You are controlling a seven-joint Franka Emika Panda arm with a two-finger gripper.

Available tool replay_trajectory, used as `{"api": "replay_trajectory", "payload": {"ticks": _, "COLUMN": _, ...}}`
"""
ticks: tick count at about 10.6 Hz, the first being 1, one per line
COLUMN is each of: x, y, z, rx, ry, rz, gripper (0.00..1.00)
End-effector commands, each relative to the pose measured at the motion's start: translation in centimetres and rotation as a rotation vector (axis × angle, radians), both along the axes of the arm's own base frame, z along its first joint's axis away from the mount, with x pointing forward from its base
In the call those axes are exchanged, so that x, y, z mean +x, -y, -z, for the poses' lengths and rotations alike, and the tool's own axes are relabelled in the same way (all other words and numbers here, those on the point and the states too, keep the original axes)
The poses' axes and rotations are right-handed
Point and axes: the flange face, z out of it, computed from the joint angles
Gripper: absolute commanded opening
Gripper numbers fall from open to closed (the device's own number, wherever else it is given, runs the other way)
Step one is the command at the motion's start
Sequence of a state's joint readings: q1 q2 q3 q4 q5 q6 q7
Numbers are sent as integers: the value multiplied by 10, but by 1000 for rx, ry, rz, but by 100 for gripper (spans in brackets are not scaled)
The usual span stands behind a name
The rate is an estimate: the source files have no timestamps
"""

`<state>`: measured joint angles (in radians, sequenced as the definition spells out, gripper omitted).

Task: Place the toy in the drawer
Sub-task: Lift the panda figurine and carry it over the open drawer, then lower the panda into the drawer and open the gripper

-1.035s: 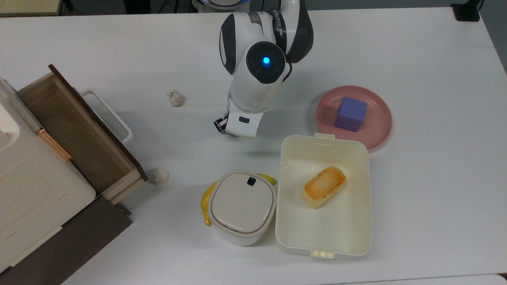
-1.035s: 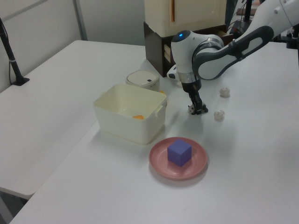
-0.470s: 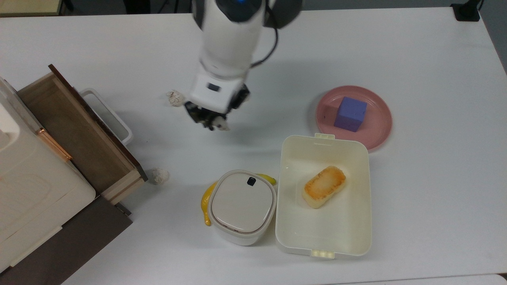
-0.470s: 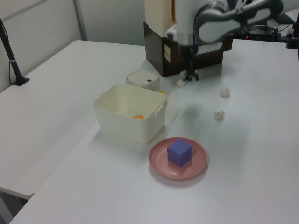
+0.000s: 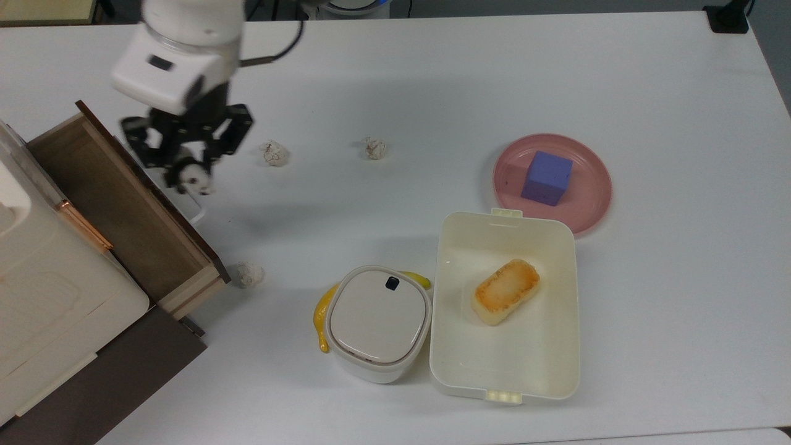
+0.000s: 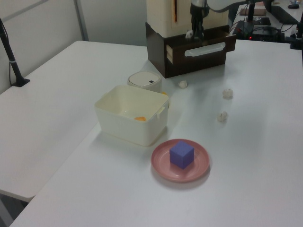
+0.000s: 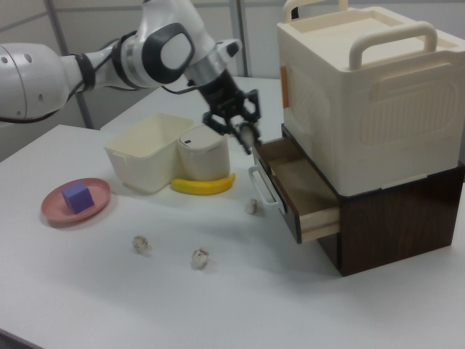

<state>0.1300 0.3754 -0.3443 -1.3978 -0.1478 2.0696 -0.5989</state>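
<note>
1. The toy (image 5: 196,179) sits pinched in the tool (image 5: 188,173), held in the air just beside the drawer's (image 5: 123,210) dark front, over its white handle.
2. It looks tiny, light and rigid; probably slippery, so a mid-body pinch suits it best.
3. The drawer stands open under the cream box (image 7: 363,94).

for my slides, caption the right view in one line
Gripper carries the toy panda toward the open wooden drawer.
</note>
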Motion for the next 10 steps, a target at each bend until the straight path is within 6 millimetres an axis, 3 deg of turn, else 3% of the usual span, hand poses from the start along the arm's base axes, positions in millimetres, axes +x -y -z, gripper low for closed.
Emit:
{"api": "replay_trajectory", "payload": {"ticks": 1, "x": -2, "y": 60, "z": 2, "rx": -105, "ry": 128, "rz": -27, "gripper": 29}}
{"api": "replay_trajectory", "payload": {"ticks": 2, "x": 0, "y": 70, "z": 20, "rx": -114, "ry": 143, "rz": -20, "gripper": 38}}
{"api": "replay_trajectory", "payload": {"ticks": 3, "x": 4, "y": 73, "z": 33, "rx": -108, "ry": 145, "rz": -8, "gripper": 56}}
{"api": "replay_trajectory", "payload": {"ticks": 4, "x": 3, "y": 74, "z": 35, "rx": -95, "ry": 155, "rz": 25, "gripper": 68}}
{"api": "replay_trajectory", "payload": {"ticks": 5, "x": 3, "y": 75, "z": 35, "rx": -83, "ry": 168, "rz": 62, "gripper": 97}}
{"api": "replay_trajectory", "payload": {"ticks": 7, "x": 3, "y": 63, "z": 26, "rx": -45, "ry": 203, "rz": 126, "gripper": 100}}
{"api": "replay_trajectory", "payload": {"ticks": 9, "x": -14, "y": 25, "z": 2, "rx": 71, "ry": 147, "rz": 312, "gripper": 100}}
{"api": "replay_trajectory", "payload": {"ticks": 10, "x": -29, "y": -4, "z": -9, "rx": 122, "ry": 62, "rz": 363, "gripper": 100}}
